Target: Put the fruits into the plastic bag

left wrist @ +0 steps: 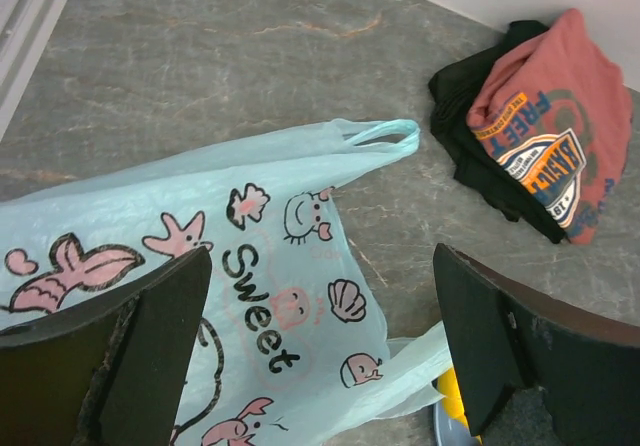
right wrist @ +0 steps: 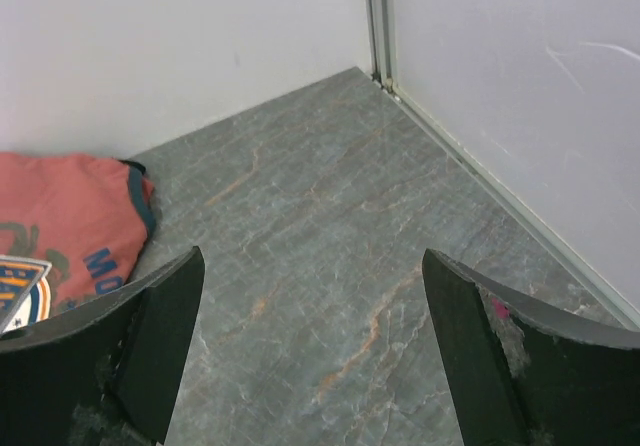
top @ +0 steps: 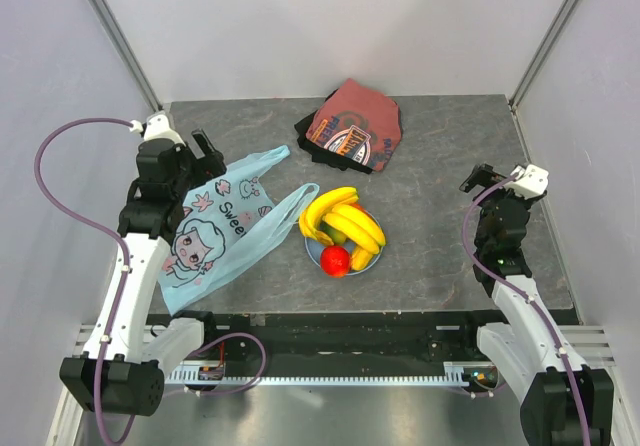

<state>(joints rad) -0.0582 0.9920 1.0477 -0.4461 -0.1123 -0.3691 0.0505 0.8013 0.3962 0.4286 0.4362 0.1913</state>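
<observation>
Seen from above, the fruits (top: 342,234) sit heaped on a round light-blue plate (top: 375,259) at the middle of the grey desk (top: 450,276), a bunch of yellow bananas (top: 345,218) draped over the pile and a red round fruit (top: 336,260) at its near edge, none of them in the bag. The plastic bag (top: 225,231) lies flat just left of the plate, its handles pointing toward the fruit, apparently so the load has a short trip. The left fingers (top: 205,149) hover spread and empty over the bag's far end, while the right fingers (top: 474,177), likewise spread and holding nothing, hang well apart at the desk's right side. A folded dark-red cloth (top: 352,126) rests at the back. From the left wrist, the two dark fingers frame the bag's printed "Sweet" and one handle loop, a sliver of banana and plate at lower right, a stance that suggests the arm is lined up to take hold of the bag and open it. From the right wrist, wide-set fingers frame only bare desk, the enclosure's corner and the cloth's edge; with no fruit below, this arm appears to be waiting its turn.
</observation>
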